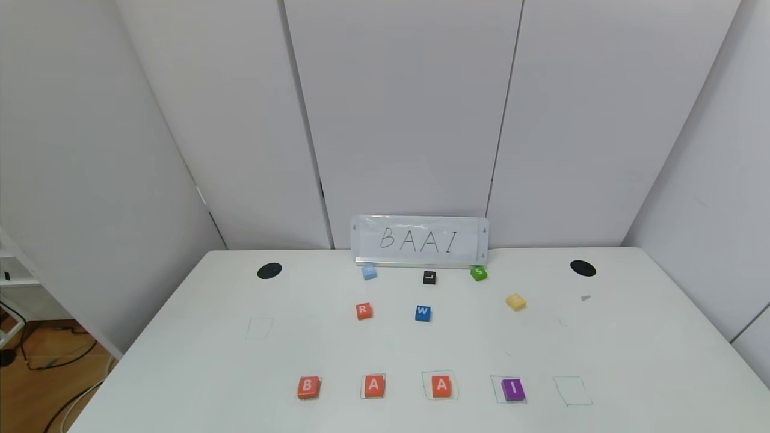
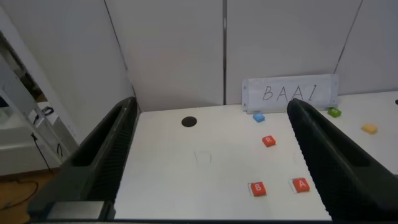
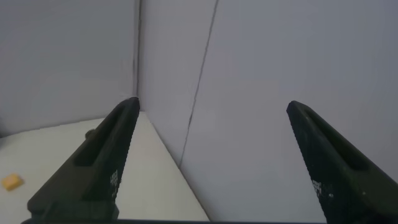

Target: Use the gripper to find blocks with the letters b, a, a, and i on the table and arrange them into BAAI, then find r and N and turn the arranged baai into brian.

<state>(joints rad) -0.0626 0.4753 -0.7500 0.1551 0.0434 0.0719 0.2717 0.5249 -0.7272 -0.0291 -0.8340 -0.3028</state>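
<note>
Along the front of the white table (image 1: 198,361) four blocks sit in a row inside green drawn squares: orange-red B (image 1: 308,387), A (image 1: 373,385), A (image 1: 442,386) and purple I (image 1: 512,390). The orange-red R (image 1: 363,311) lies farther back, by itself. I cannot make out an N on any block. Neither arm shows in the head view. My left gripper (image 2: 211,106) hangs open and empty off the table's left side, looking over B (image 2: 258,188), A (image 2: 301,185) and R (image 2: 268,141). My right gripper (image 3: 212,104) is open and empty at the table's right edge (image 3: 143,174), facing the wall.
A blue W block (image 1: 423,313), light blue block (image 1: 369,272), black L block (image 1: 429,277), green S block (image 1: 479,273) and yellow block (image 1: 515,301) lie near the BAAI sign (image 1: 419,240). An empty green square (image 1: 572,391) sits right of I. Two black holes (image 1: 269,270) (image 1: 582,268) mark the back.
</note>
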